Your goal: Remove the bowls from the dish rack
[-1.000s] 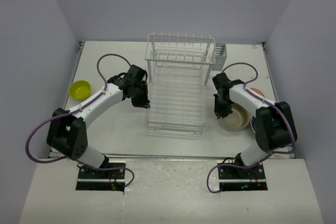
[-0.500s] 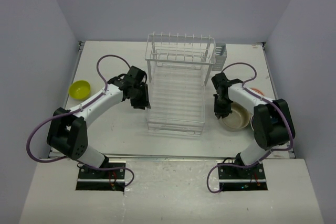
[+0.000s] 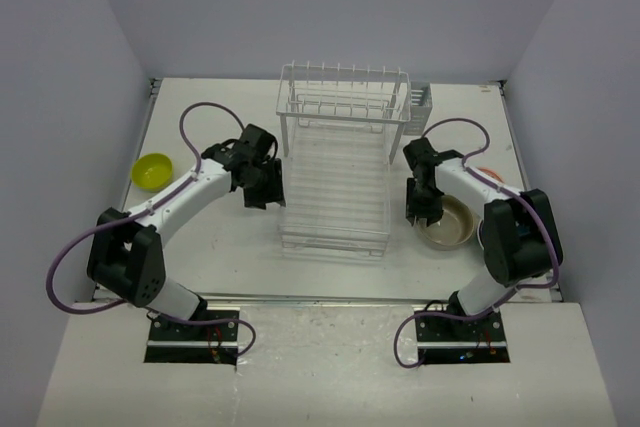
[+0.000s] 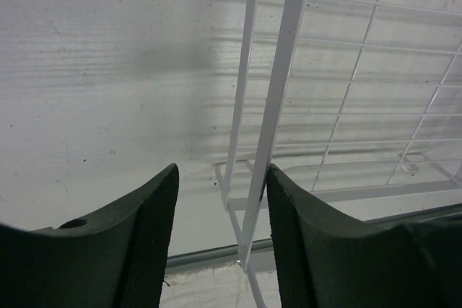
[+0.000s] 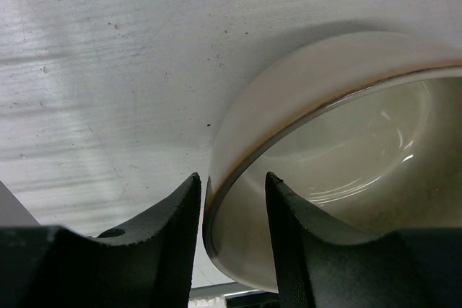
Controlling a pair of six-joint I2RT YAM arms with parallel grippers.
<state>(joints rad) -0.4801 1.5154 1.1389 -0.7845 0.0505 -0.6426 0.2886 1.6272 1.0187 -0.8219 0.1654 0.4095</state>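
The right hand (image 3: 421, 209) is hanging over the beige bowl (image 3: 452, 227), which is sitting on the bench (image 3: 220, 237) just right of the rack (image 3: 335, 177). Its fingers are parted, straddling the bowl's rim without clamping it. The left hand (image 3: 262, 187) is hovering at the rack's left edge, fingers apart, with one edge wire lying between them. The yellow-green bowl (image 3: 153, 169) is resting far left.

The white wire dish rack (image 3: 335, 182) stands in the middle of the table (image 3: 230, 237), its raised shelf at the far end. The yellow-green bowl (image 3: 153, 169) sits upright, well left of it. The beige-cream bowl (image 3: 450, 228) sits upright just right of the rack's near part. Farther right, an orange-red patterned bowl (image 3: 487, 173) is mostly hidden.
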